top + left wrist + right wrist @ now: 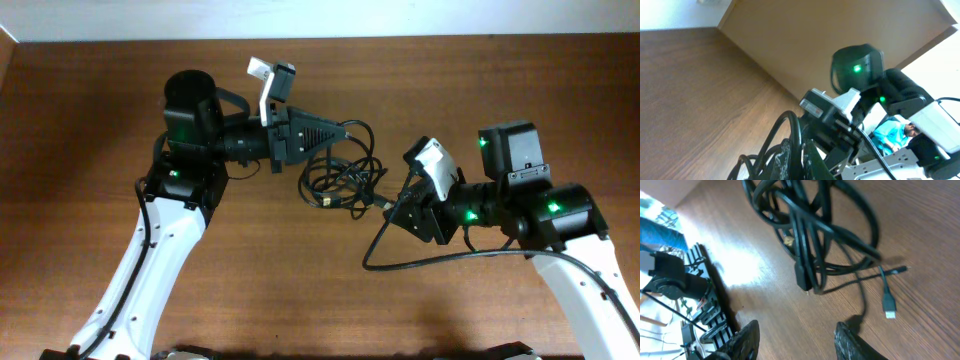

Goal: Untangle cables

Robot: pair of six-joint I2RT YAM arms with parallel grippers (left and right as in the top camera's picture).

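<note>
Overhead: the cables [340, 178] hang in one tangle above the middle of the worktop [80, 120]. The left gripper [328, 152] is at the tangle's 10 o'clock edge. The right gripper [392, 205] is just beside the tangle at 4 o'clock.

Left wrist: this gripper is pressed together and black loops stand up against it. Whether a strand is pinched, I cannot tell.

Right wrist: this gripper is spread over bare wood. The tangle hangs at 12 o'clock from it, and one plug [889, 311] is at the tangle's 4 o'clock.

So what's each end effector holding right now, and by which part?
Left end effector grips the cables by loops at the tangle's upper-left edge, seen overhead. Right end effector is open, holding nothing.
</note>
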